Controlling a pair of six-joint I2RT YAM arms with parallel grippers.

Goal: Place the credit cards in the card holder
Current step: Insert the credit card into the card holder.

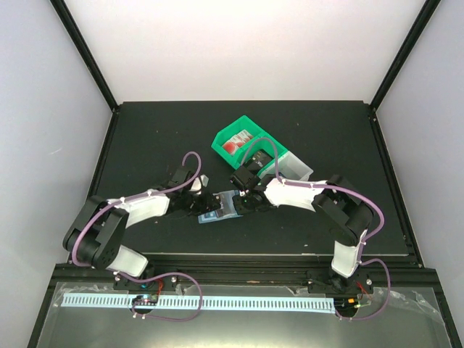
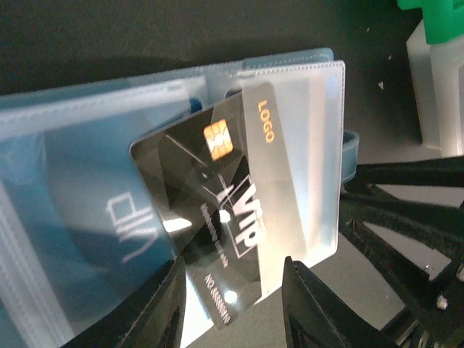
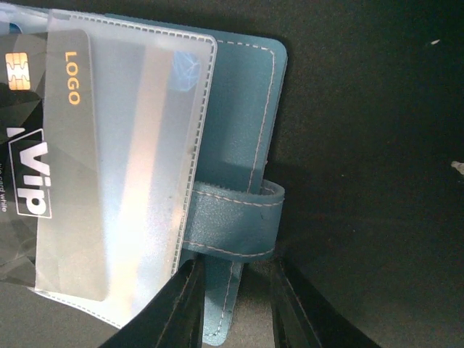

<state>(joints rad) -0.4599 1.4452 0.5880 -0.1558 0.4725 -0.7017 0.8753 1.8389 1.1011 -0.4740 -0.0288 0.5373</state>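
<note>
Though half-sleeved, one card (image 2: 210, 217), one holder (image 3: 243, 109)

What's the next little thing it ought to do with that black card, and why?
Probably nudge the black card deeper into the sleeve with the left gripper. Only its logo end is under the clear plastic; the chip and the rest stick out at a tilt, and the gripper's jaws stand apart either side of its free end.

Black table (image 1: 145, 138) with card holder (image 1: 219, 211), green bin (image 1: 221, 151)
</note>
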